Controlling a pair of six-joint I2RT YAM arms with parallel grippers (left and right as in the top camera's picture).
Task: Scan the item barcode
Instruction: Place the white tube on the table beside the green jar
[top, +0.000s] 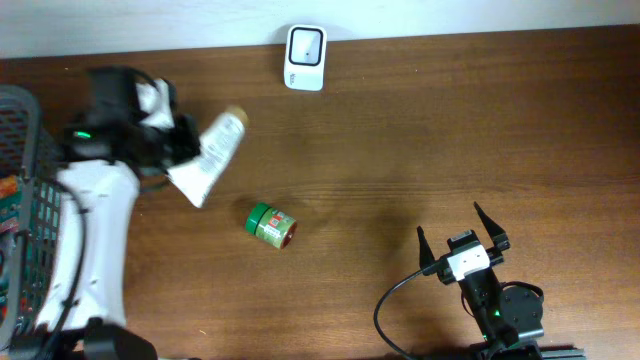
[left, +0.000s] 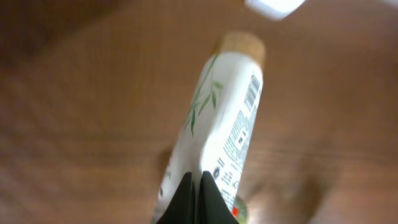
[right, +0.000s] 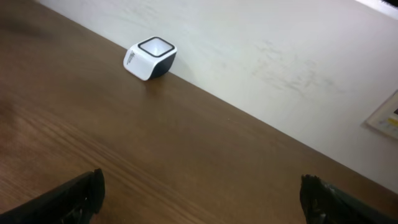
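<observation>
While clamped at its tail by the left gripper (top: 178, 150), the white tan-capped tube (top: 215, 148) is held over the brown table's (top: 400, 130) left side, cap aimed at the white cube-shaped scanner (top: 304, 58); the farther right gripper (top: 450, 222) is spread.

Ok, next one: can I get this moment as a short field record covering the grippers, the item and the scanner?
left gripper: shut on the white tube
right gripper: open, empty
barcode: visible near the tube's cap in the left wrist view
scanner: at the far edge of the table, apart from the tube
other items: green jar on the table; basket at the left edge
</observation>
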